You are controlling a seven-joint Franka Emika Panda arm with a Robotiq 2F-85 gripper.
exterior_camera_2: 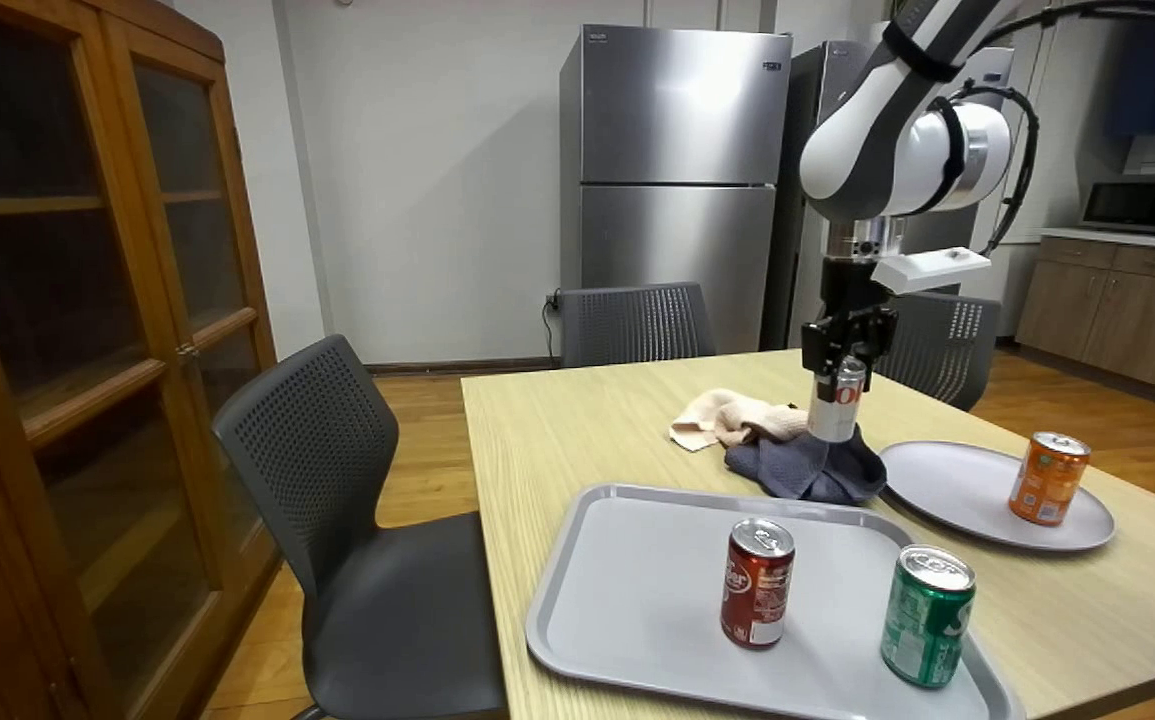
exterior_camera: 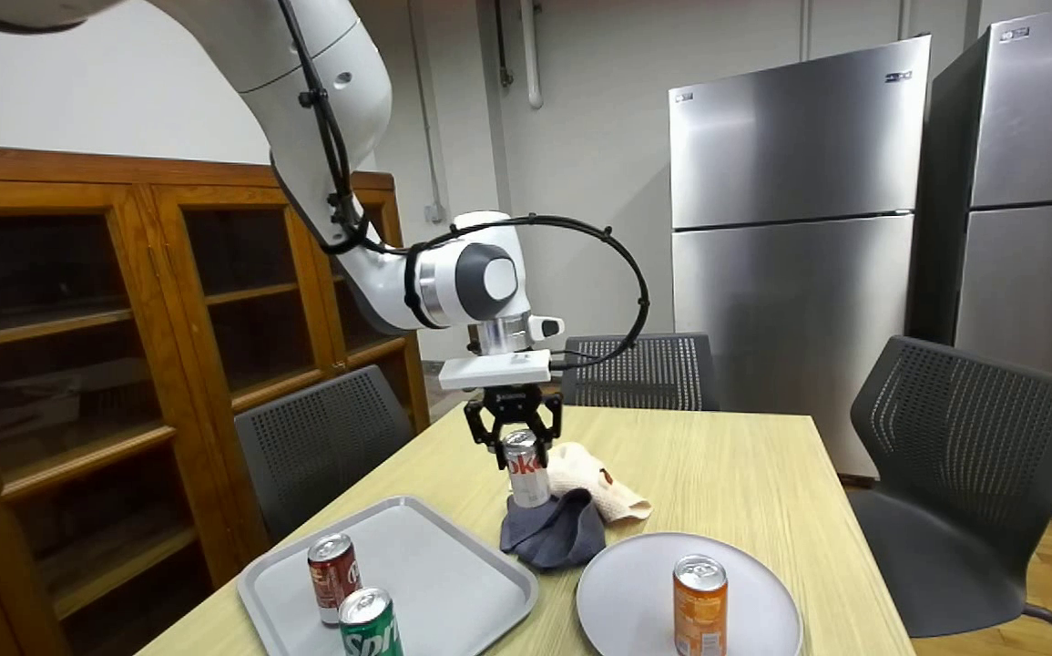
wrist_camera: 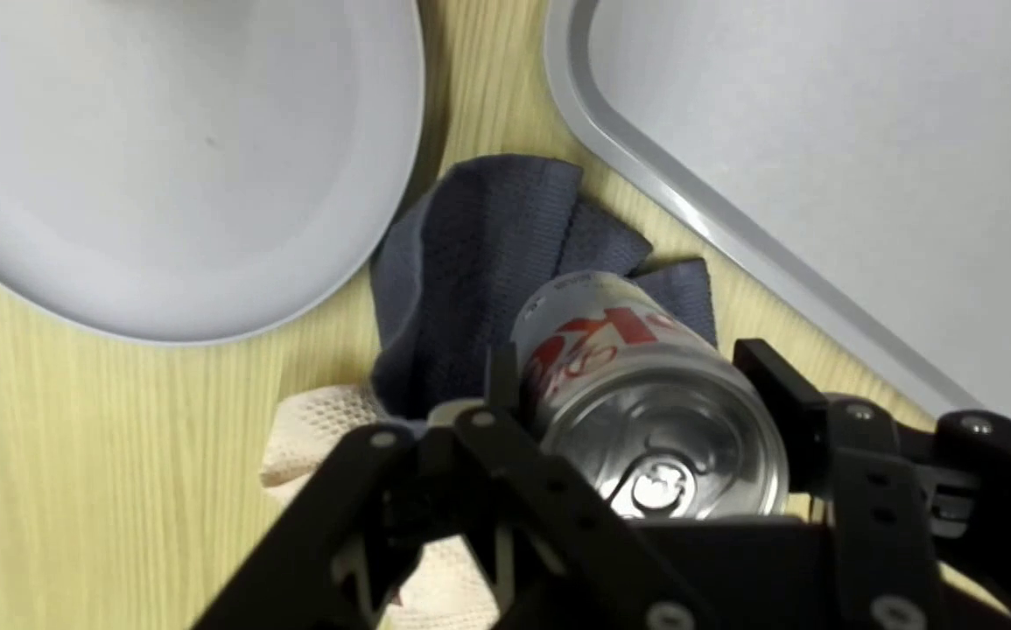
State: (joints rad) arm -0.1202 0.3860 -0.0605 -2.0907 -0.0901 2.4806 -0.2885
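Clamping the silver Coke can (exterior_camera: 529,487) from both sides near its top, the tool (exterior_camera: 522,454) sits at its upper end; can's long axis close to upright, running down from the tool. Base over the navy cloth (wrist_camera: 487,245); contact there cannot be told.

Glossy metal silver can (wrist_camera: 645,385), rough-knit dark cloth (wrist_camera: 479,262), smooth plastic-looking tray (exterior_camera_2: 657,570), wood-grain table (exterior_camera_2: 557,440)
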